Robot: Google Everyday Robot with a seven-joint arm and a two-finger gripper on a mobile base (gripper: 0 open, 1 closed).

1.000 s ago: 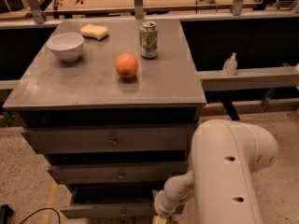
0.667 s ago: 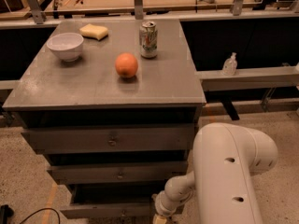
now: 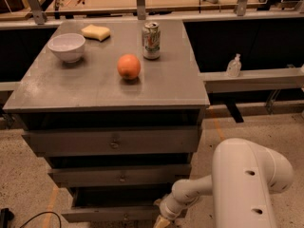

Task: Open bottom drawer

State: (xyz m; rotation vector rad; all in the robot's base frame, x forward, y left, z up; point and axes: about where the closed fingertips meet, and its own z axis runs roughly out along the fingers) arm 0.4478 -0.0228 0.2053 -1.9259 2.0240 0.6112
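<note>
Bottom drawer [image 3: 104, 215]: lowest of three grey fronts under the surface [image 3: 95, 87], apparently partly out, dark gap above. Hand [image 3: 160, 221]: at lower frame edge, beside the front's right end; grip state cannot be told. Advised: pull straight outward, level, no sideways drag.

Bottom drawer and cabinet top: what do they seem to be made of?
The bottom drawer looks like grey painted or brushed metal, judging by its thin flat front and dull sheen. The cabinet top also looks like matte grey metal, with faint scuffs and soft reflections, though laminate can't be ruled out. The pincer sits by the drawer's right end, at the picture's lower edge.
</note>
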